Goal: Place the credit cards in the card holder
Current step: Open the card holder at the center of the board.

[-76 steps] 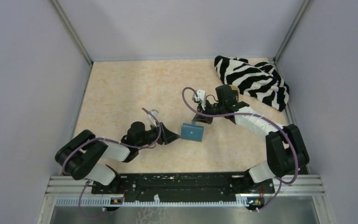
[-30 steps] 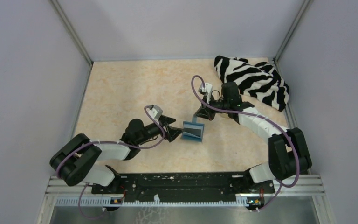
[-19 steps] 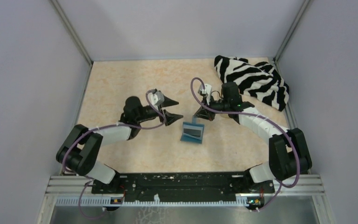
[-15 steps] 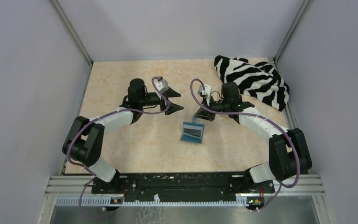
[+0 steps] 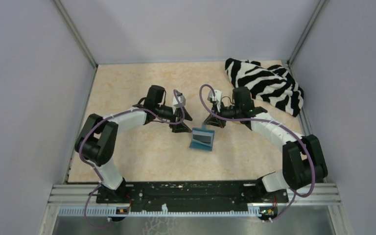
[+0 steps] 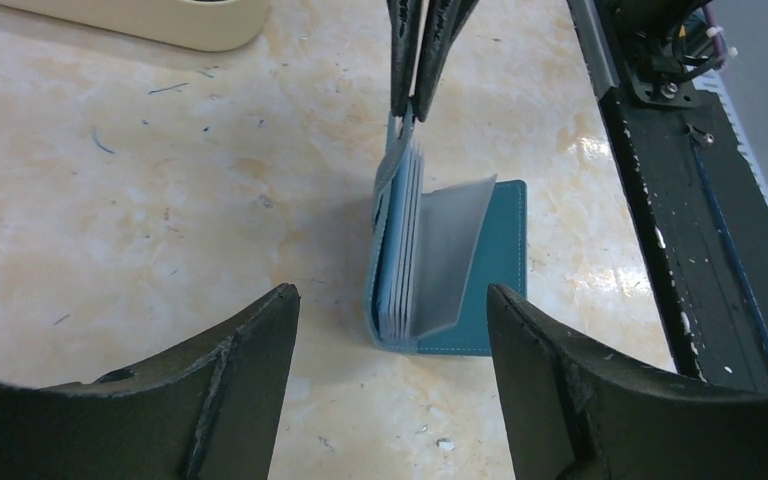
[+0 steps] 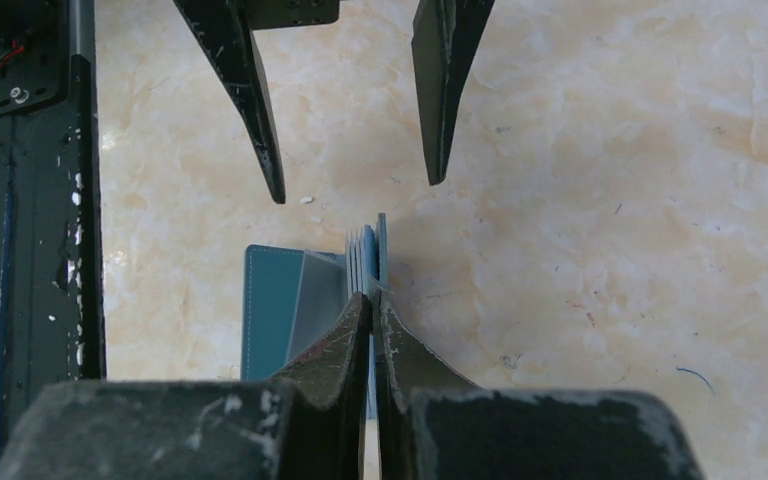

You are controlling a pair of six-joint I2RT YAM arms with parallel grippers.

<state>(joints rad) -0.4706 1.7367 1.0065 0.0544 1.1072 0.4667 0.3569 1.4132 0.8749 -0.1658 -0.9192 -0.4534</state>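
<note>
The teal card holder lies open mid-table. One cover lies flat and clear sleeves fan up from the spine. My right gripper is shut on the holder's upright cover, pinching its top edge; the flat cover shows beside it. My left gripper is open and empty, just left of and behind the holder; in its wrist view the jaws stand wide apart, short of the holder's near edge. No credit cards are in view.
A zebra-striped cloth lies at the back right corner. A tan tray sits beyond the holder in the left wrist view. The black base rail runs along the near edge. Grey walls enclose the table.
My left arm has swung from the holder's near-left side up to its far-left side, jaws open throughout. The right gripper lifted the cover upright earlier and has held still since.
</note>
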